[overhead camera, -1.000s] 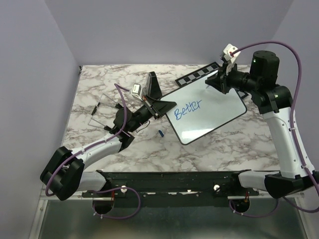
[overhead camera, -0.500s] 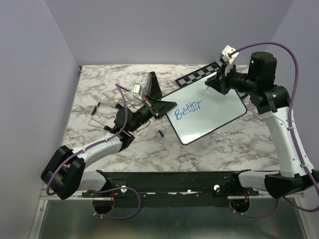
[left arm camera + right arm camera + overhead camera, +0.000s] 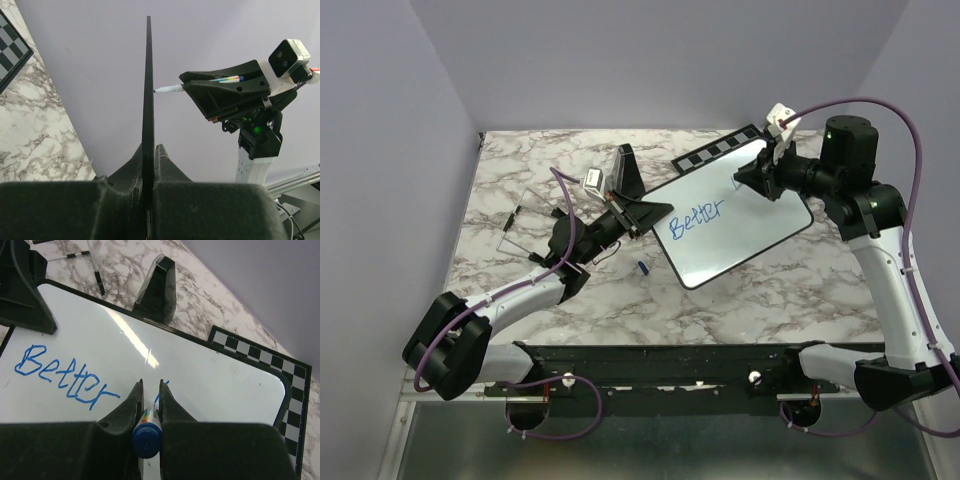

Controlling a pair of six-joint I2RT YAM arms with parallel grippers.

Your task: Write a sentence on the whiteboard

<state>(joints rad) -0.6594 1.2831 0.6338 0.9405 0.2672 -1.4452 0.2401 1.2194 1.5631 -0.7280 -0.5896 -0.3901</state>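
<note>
At its left corner, the glossy white, black-rimmed whiteboard [image 3: 760, 235] is clamped in my left gripper [image 3: 650, 212], which holds it up off the table. On the board's left half, the blue handwritten sentence [image 3: 697, 220] reads only "Better". Over the board's far right part, my right gripper [image 3: 745, 177] is closed on a blue-ended marker [image 3: 146, 439]. Within the last second it has moved in from the far edge toward the bare surface right of "Better". I judge that the second word is starting.
</note>
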